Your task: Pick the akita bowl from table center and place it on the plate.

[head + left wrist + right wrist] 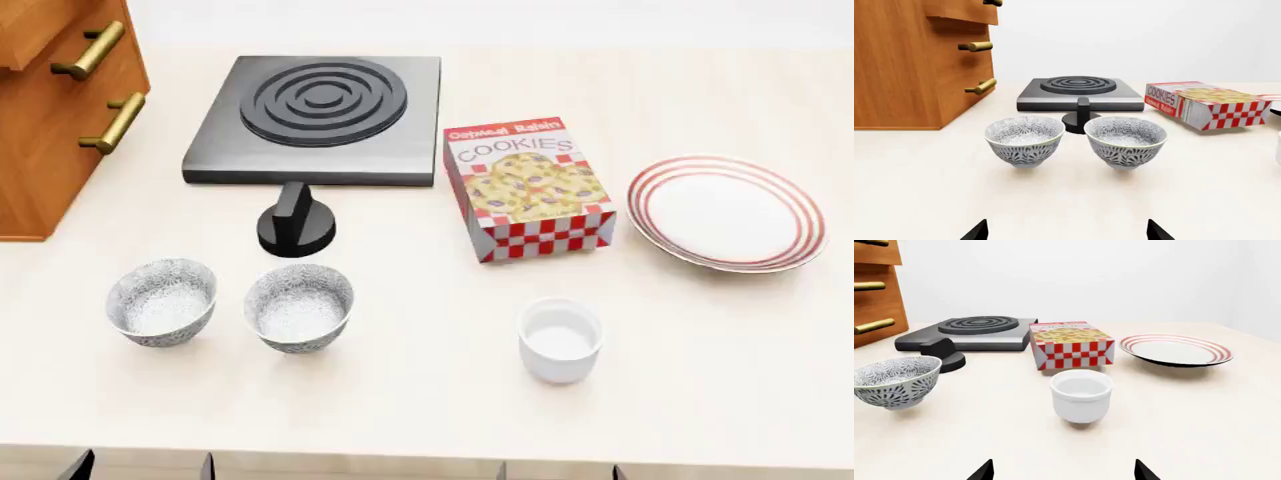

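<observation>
Two alike speckled bowls stand side by side at the table's front left. The akita bowl (299, 305) (1125, 140) (897, 381) is the one nearer the table's middle; its twin (162, 300) (1025, 139) stands just to its left. The plate (727, 212) (1176, 350), white with red rings, lies at the far right and holds nothing. My left gripper (1067, 234) (140, 468) is open at the table's front edge, short of both bowls. My right gripper (1064, 472) (561, 472) is open too, in front of the white cup. Neither gripper holds anything.
A plain white cup (561, 340) (1081, 395) stands between the akita bowl and the plate. A cookies box (529, 187) lies behind it. A black hotplate (318, 118) with a knob (296, 222) sits at the back. A wooden drawer cabinet (60, 110) stands at the far left.
</observation>
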### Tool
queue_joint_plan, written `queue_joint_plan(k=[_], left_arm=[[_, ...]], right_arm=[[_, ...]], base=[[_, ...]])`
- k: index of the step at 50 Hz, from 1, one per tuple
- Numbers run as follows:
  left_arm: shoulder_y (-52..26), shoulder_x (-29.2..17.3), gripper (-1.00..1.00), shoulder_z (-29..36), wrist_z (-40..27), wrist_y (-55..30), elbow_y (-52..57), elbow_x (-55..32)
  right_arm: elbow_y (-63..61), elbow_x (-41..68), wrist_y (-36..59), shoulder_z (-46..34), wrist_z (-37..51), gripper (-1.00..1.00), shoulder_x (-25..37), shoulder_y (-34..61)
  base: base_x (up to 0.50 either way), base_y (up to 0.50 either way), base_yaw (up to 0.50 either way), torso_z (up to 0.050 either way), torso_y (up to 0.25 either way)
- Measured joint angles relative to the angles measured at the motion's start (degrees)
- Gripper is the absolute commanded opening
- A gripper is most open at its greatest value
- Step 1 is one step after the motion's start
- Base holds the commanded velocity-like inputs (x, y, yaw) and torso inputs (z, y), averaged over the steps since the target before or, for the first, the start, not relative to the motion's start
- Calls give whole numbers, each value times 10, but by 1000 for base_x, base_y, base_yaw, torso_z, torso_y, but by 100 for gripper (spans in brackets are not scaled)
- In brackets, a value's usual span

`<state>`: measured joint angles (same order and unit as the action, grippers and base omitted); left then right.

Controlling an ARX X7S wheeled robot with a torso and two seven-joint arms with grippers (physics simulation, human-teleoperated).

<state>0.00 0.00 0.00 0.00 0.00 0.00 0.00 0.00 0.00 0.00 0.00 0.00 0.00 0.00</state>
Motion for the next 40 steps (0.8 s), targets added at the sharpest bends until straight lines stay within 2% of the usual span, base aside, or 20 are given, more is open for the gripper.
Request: queue_joint_plan(k=[12,27,37,40], left_arm=[[-1,-14,100,15,-16,-3,4,-14],[-35,-46,100,-17,-43,-90,124,-67],[-41,-62,100,-42,-61,-111,165,-89],[-41,-65,100,-43,-64,-113,170,-92]], right_arm=[[-11,16,1,-13,16,100,14,-3],[-86,56,17,8,52,100,34,-19],[-135,74,0,36,85,100,41,-49],[-141,79,-8,42,92,100,42,-54]], base=[[0,0,0,0,0],[7,0,0,0,0],[499,0,0,0,0],[95,0,0,0,0]])
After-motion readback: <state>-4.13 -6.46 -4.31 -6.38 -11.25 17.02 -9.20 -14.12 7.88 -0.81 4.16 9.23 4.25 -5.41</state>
